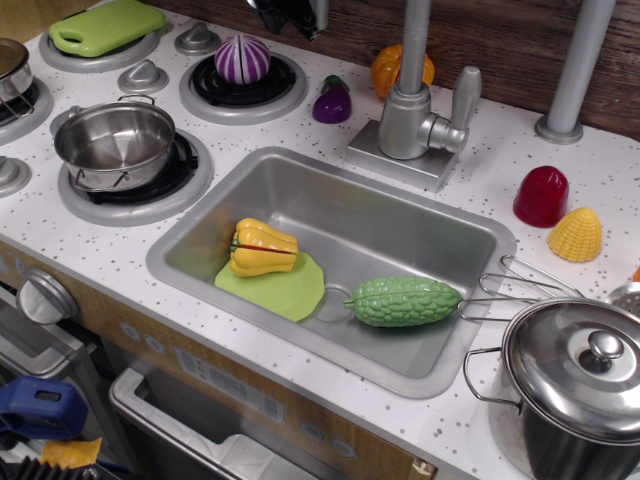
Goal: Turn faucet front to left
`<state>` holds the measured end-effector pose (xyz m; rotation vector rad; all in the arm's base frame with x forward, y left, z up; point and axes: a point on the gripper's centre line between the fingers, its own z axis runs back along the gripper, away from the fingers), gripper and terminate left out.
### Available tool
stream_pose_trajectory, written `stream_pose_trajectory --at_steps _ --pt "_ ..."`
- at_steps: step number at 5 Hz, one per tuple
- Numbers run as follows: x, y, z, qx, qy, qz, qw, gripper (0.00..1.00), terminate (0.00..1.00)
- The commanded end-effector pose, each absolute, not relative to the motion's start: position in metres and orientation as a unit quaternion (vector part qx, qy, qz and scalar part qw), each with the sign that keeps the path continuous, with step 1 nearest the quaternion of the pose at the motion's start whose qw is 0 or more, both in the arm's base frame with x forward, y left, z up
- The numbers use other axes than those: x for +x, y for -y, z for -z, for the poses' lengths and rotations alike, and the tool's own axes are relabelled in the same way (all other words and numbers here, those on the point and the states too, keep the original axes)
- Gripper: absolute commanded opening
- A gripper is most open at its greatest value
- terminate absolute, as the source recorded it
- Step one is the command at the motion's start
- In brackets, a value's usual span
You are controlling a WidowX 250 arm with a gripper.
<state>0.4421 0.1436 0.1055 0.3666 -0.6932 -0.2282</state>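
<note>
The matte silver-grey faucet (405, 120) stands on its square base plate behind the sink (470, 230). Its thin spout pipe rises straight up out of the top of the frame. Its flat lever handle (464, 95) sticks up at the right side of the round body. My gripper (292, 14) shows only as a dark tip at the top edge, above the back burner and well to the left of the faucet. It is raised and touches nothing. Too little of it shows to tell whether it is open or shut.
A plain grey pole (575, 70) stands at the back right. A purple onion (242, 58) sits on the back burner, a purple eggplant (332, 101) and an orange fruit (386, 70) by the faucet. The sink holds a yellow pepper (262, 246) and a green gourd (402, 300).
</note>
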Motion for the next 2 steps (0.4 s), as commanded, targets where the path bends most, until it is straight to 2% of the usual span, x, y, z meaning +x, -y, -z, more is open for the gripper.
stream_pose_trajectory --at_steps 1,2 --pt "0.4591 -0.1527 -0.1328 0.201 0.373 0.110 0.899 0.00 0.00" --pt "0.4616 -0.1530 -0.1340 0.214 0.374 0.116 0.895 0.00 1.00"
